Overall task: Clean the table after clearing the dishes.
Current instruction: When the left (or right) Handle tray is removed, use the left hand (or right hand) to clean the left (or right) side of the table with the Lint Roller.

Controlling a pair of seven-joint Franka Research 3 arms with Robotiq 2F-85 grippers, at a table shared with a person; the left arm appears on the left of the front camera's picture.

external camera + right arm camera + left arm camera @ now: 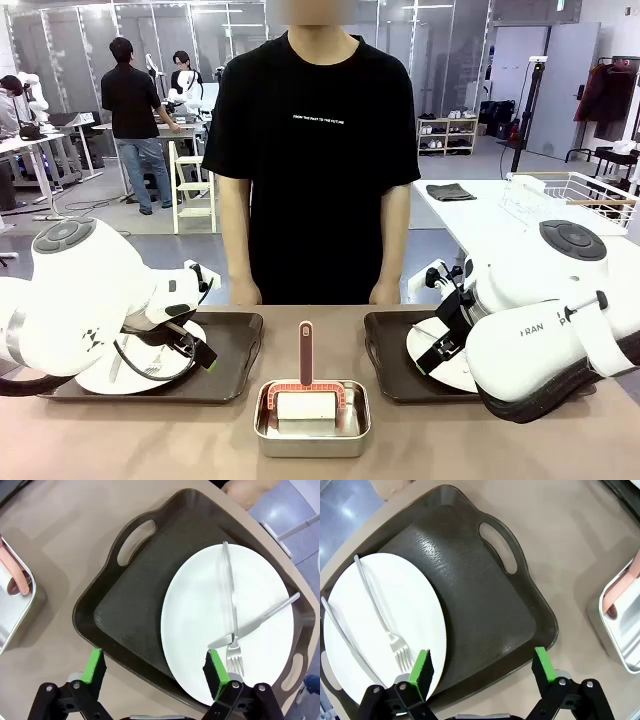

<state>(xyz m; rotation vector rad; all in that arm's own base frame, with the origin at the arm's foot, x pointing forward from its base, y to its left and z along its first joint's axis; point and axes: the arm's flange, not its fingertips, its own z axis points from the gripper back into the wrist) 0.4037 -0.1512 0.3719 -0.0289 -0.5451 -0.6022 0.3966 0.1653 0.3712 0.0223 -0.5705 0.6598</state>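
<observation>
Above the dishes (pixel 385 625), both tools (pixel 482 666) gape.

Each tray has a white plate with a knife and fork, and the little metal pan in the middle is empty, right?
Not empty: the front view shows a pink-handled tool sitting in the metal pan. The rest is as you said.

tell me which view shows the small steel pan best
The front view: the whole steel pan shows, centred, with a pink-handled tool in it. The left wrist view catches a corner of it at its right edge, the right wrist view a corner at its left edge.
</observation>
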